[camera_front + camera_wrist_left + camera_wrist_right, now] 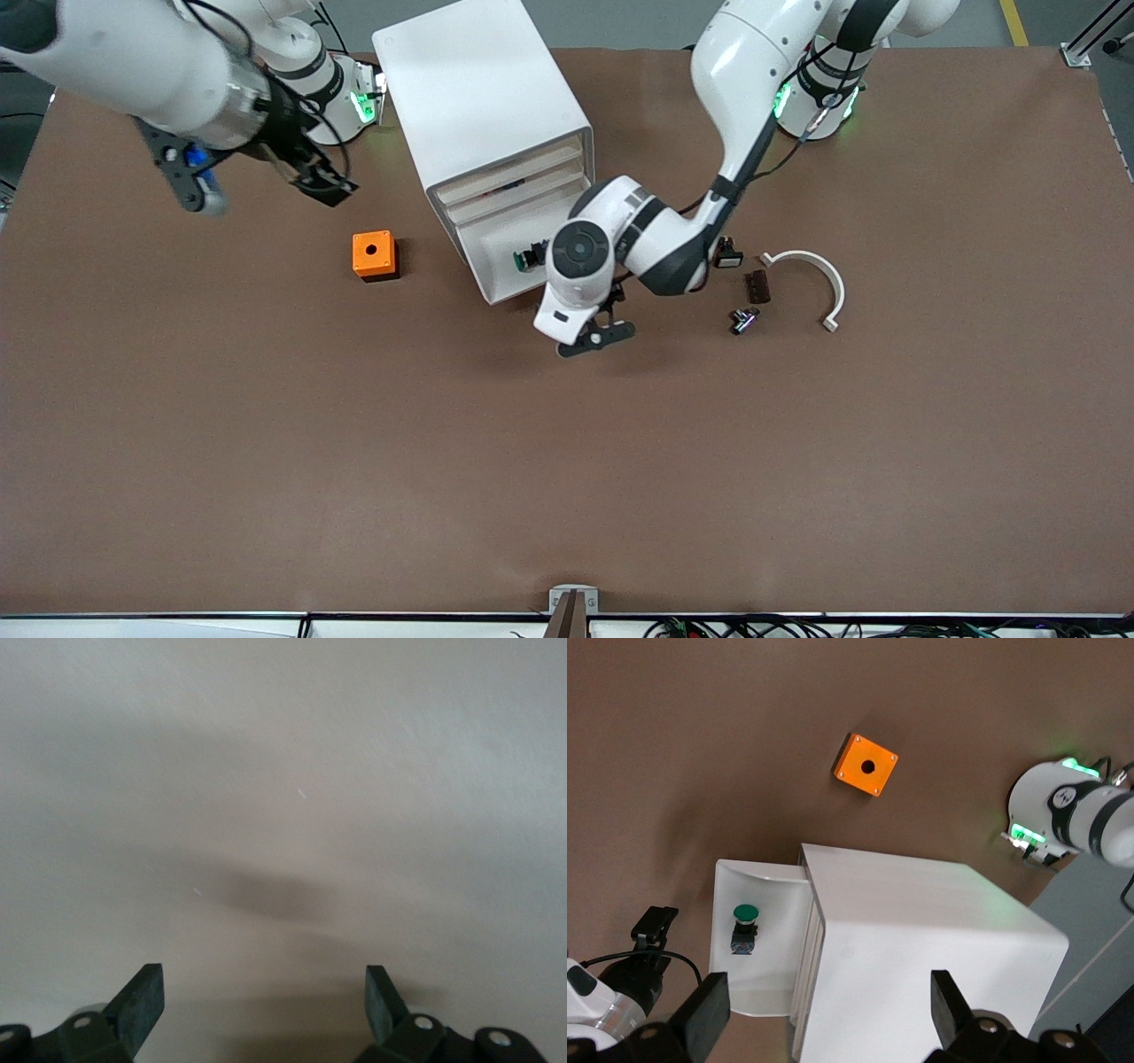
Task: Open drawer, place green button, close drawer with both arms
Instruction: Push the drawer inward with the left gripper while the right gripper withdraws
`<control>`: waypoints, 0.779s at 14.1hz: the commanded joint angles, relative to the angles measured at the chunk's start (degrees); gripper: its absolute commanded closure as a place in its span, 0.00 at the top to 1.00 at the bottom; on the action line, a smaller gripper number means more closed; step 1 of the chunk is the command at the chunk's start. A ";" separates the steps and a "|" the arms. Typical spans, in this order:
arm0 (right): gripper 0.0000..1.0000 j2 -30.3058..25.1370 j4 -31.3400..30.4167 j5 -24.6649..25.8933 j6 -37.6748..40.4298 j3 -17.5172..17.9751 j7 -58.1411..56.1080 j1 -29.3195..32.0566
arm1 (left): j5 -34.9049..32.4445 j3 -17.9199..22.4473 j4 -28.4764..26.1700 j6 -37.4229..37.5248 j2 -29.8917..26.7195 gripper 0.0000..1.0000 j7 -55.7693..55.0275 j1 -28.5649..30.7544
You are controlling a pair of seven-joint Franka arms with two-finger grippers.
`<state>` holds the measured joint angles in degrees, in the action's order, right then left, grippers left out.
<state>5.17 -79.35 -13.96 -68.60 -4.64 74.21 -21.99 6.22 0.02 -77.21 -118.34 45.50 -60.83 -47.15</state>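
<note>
The white cabinet (478, 97) stands near the robots' bases. Its lowest drawer (493, 282) is pulled out toward the front camera. The green-capped button (529, 259) lies on its side in the drawer (772, 988), and the right wrist view also shows this button (744, 926). My left gripper (595, 337) is low at the drawer's front corner, toward the left arm's end. It is open and holds nothing, and in its wrist view the left gripper (266, 992) faces only a pale surface. My right gripper (323, 182) hangs open and empty over the table beside the cabinet, and in its wrist view the right gripper (828, 1001) looks down on the cabinet (921, 939).
An orange box with a hole (374, 255) sits toward the right arm's end of the drawer. Toward the left arm's end lie a black white-faced button (728, 257), a small brown piece (757, 286), a small metal part (743, 320) and a white curved piece (819, 270).
</note>
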 commanded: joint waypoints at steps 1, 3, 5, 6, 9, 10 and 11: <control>1.00 -6.12 -7.65 2.09 -0.75 1.03 -17.99 7.72 | -1.12 0.33 -1.80 -3.29 -0.41 1.00 -2.01 -2.15; 1.00 -7.10 -8.54 2.27 -0.57 1.03 -30.47 14.84 | -0.42 0.16 -2.51 -3.73 -0.59 1.00 -2.10 -2.78; 1.00 -7.01 -8.72 3.75 -0.66 1.03 -41.98 20.03 | 0.02 -1.68 -4.08 -5.49 -0.94 1.00 -2.71 -2.78; 1.00 -6.84 -8.72 6.46 -1.27 1.03 -48.05 21.28 | 0.11 -2.39 -4.27 -5.76 -0.94 1.00 -2.80 -2.78; 1.00 -6.75 -8.63 11.31 -4.35 1.12 -52.94 21.82 | 3.52 -5.55 -4.53 -5.93 -0.94 1.00 -2.89 -2.78; 1.00 -6.75 -8.63 11.93 -5.40 1.12 -53.73 21.73 | 4.32 -6.52 -4.53 -5.93 -1.03 1.00 -2.81 -2.78; 1.00 -6.75 -8.54 12.03 -5.93 1.12 -55.04 21.73 | 4.59 -8.27 -4.62 -5.93 -1.03 1.00 -2.81 -2.69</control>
<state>-0.36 -86.85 -3.71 -73.02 -4.35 21.40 -0.25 9.29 -5.82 -80.18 -123.45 45.82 -63.08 -49.96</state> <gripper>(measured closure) 0.000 0.000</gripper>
